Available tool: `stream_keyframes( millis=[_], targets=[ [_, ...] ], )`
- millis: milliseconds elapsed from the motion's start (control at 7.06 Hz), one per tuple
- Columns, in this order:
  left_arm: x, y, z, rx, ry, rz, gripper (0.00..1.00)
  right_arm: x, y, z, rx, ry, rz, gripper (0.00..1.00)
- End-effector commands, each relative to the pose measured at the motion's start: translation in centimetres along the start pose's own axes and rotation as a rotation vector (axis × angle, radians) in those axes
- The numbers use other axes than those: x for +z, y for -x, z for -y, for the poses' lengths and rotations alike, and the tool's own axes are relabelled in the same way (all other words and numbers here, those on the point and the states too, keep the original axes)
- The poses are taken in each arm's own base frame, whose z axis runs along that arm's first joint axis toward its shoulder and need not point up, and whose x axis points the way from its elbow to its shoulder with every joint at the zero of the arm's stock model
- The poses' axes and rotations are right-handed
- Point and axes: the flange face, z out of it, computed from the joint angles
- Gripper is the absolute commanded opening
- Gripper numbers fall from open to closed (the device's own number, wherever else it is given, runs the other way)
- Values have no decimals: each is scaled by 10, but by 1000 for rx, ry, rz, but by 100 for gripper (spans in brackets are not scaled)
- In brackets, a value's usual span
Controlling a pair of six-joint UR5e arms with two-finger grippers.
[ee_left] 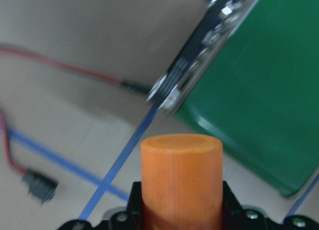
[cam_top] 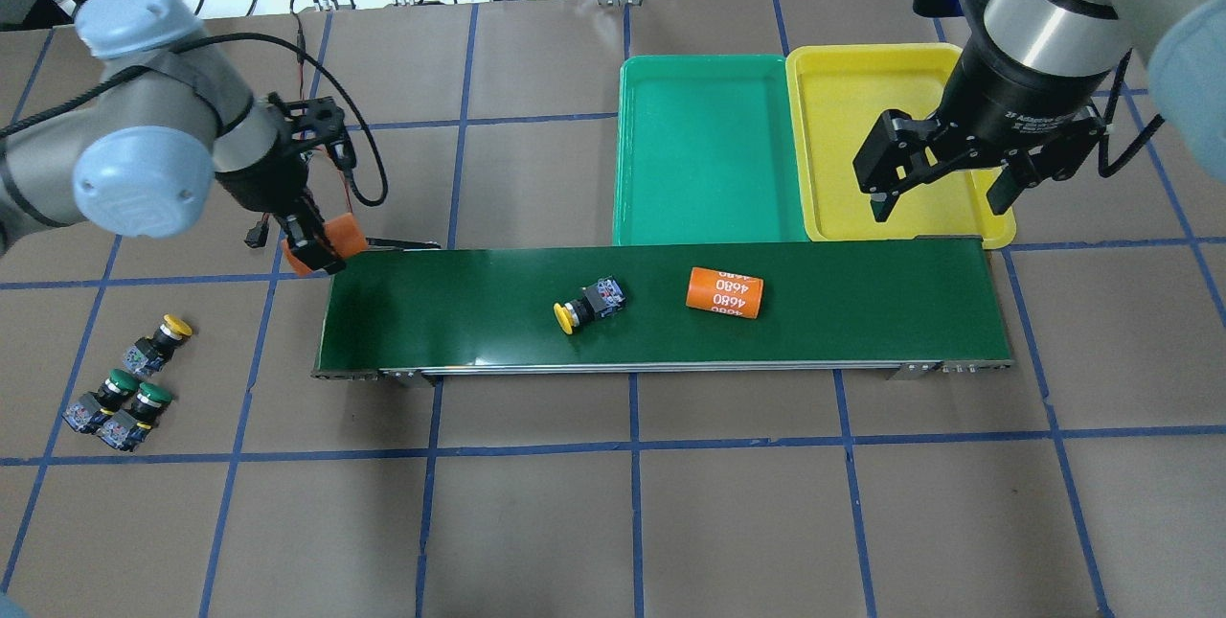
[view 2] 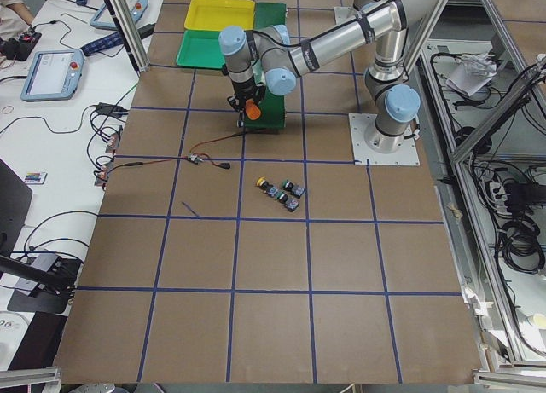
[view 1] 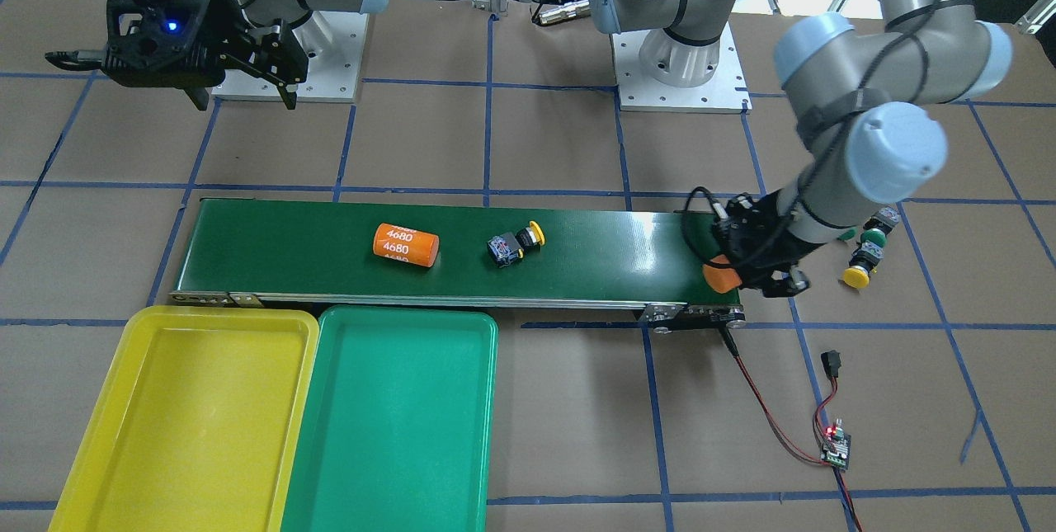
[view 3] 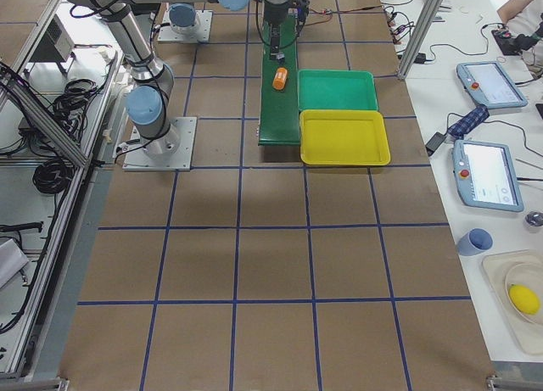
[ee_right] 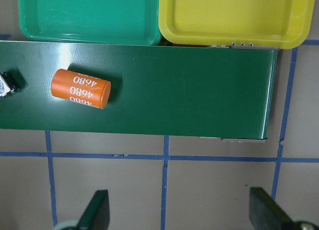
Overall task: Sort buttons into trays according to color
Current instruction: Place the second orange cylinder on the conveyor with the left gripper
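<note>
One yellow-capped button (cam_top: 586, 304) lies on its side mid-belt on the dark-green conveyor (cam_top: 862, 311). Three more buttons lie on their sides on the table beyond the belt's left end: a yellow one (cam_top: 158, 345) and two green ones (cam_top: 101, 398) (cam_top: 137, 407). The green tray (cam_top: 709, 148) and the yellow tray (cam_top: 896, 139) lie side by side behind the belt, both empty. My left gripper (cam_top: 321, 254) is shut on a plain orange cylinder (ee_left: 182, 180) at the belt's left end. My right gripper (cam_top: 943, 201) is open and empty, high above the belt's right part.
An orange cylinder marked "4680" (cam_top: 725, 292) lies on the belt to the right of the yellow button. A small controller board (view 1: 835, 443) with red and black wires lies on the table beyond the belt's end near my left gripper.
</note>
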Motion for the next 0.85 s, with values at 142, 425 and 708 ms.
stream_keyframes(
  millis=[142,425,708],
  targets=[
    [16,-94,116,247,-7,-8,10,15,-4,16,160,28,0,100],
    [20,-125,123,280,4,-4,99,16,-4,15,201,33,1,100],
    [37,-127,117,210,-6,17,100,15,-2,15,415,34,5,100]
  ],
)
